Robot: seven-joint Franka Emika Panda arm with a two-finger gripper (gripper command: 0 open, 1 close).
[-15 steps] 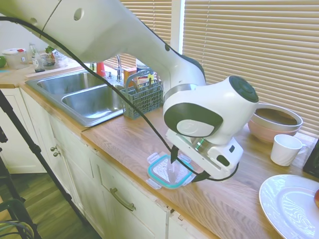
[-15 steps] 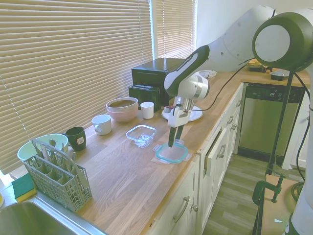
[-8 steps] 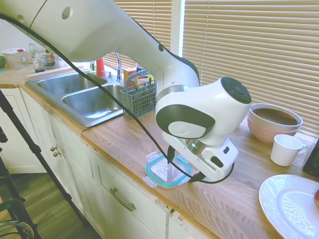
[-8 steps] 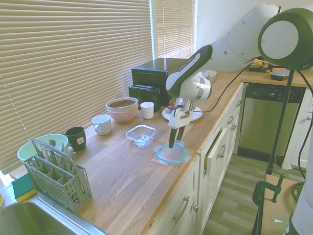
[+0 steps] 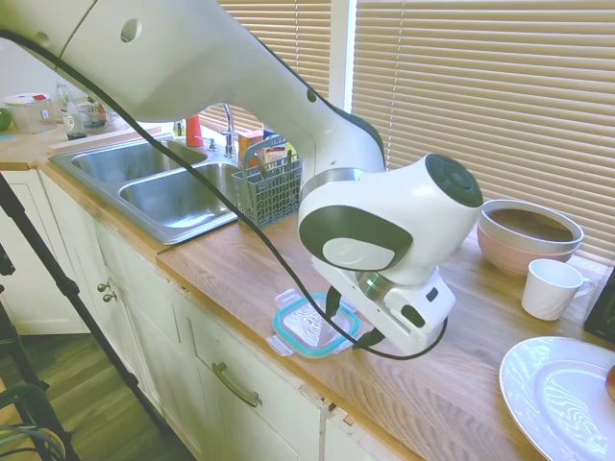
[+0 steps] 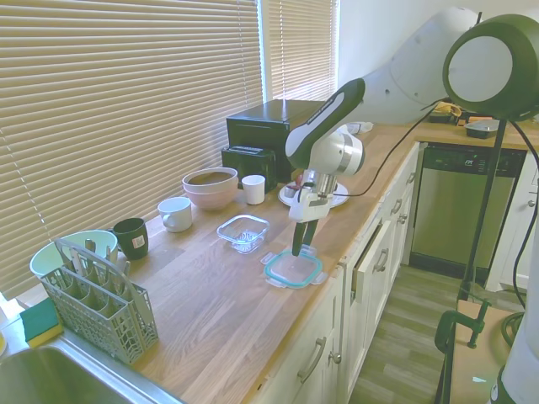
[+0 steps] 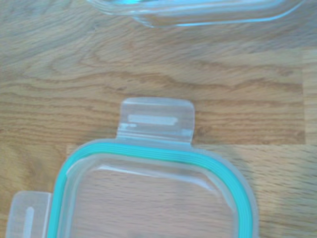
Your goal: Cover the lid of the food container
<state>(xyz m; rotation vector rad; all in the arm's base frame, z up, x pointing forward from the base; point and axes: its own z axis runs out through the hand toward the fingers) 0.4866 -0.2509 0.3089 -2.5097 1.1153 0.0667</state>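
Second exterior view: the gripper point(image 6: 299, 250) stands over the lid point(image 6: 292, 269), which lies flat on the wooden counter point(image 6: 210, 311) beside the food container point(image 6: 243, 231); finger opening I cannot tell.

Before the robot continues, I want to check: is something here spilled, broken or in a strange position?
Nothing stands out. The lid lies flat on the counter near its front edge, apart from the empty container.
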